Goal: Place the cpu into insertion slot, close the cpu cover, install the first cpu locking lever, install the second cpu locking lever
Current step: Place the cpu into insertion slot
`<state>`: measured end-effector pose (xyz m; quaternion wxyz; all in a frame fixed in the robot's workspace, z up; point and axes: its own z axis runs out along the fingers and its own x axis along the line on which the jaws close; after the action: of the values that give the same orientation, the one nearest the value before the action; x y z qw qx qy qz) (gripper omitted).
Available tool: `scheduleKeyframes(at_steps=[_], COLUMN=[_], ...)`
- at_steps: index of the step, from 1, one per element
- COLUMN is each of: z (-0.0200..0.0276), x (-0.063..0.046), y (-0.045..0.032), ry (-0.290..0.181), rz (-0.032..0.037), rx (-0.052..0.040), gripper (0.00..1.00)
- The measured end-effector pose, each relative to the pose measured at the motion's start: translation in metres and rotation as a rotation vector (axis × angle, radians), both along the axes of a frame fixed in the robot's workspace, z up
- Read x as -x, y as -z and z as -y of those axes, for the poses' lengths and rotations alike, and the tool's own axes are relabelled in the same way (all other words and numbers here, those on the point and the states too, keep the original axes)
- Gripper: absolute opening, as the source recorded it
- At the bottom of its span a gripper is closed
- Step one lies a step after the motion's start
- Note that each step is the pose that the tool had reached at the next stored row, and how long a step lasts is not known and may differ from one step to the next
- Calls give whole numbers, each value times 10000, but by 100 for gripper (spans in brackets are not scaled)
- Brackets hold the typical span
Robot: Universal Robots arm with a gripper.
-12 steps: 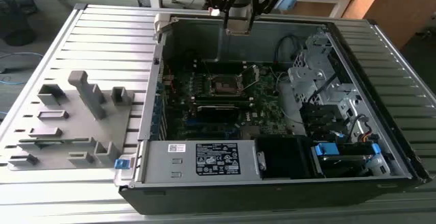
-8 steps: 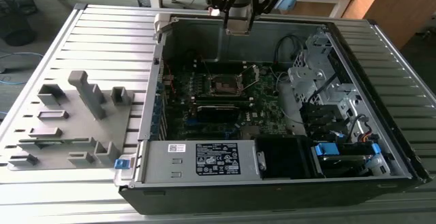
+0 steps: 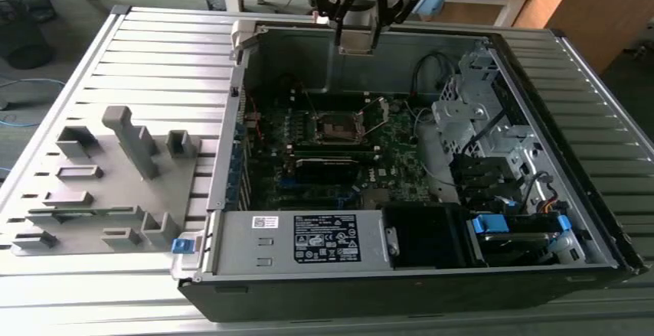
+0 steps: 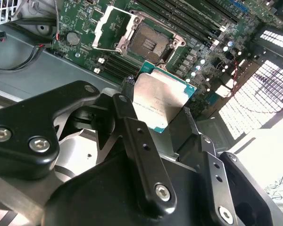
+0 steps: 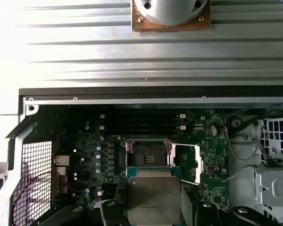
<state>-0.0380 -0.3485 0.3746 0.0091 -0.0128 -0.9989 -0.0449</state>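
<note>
My gripper (image 3: 358, 39) hangs above the open computer case, over its far wall, shut on the cpu (image 3: 359, 42). In both wrist views the cpu (image 4: 162, 100) (image 5: 153, 200) is a flat silver-grey square on a green board, pinched at two opposite edges by the black fingers (image 4: 127, 94). Below it on the motherboard lies the insertion slot (image 5: 148, 154) (image 4: 150, 44) (image 3: 335, 127), bare, with nothing in it. The cpu cover (image 5: 186, 162) (image 4: 111, 27) is swung open beside the slot. I can make out the locking levers among the socket's metal parts.
The case's far wall (image 3: 306, 60) stands just under the gripper. A power supply (image 3: 306, 240) fills the near end and a drive cage (image 3: 480, 114) with cables lines the exterior view's right. Memory slots (image 5: 141, 123) run beside the socket. A grey fixture plate (image 3: 92, 183) lies outside the case.
</note>
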Motion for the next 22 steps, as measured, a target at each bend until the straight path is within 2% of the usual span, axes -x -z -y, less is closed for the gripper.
scheduleKeyframes(at_steps=[22], z=[0], x=[0], y=[45], ry=[-1], rz=[1], rx=[-2], gripper=[54])
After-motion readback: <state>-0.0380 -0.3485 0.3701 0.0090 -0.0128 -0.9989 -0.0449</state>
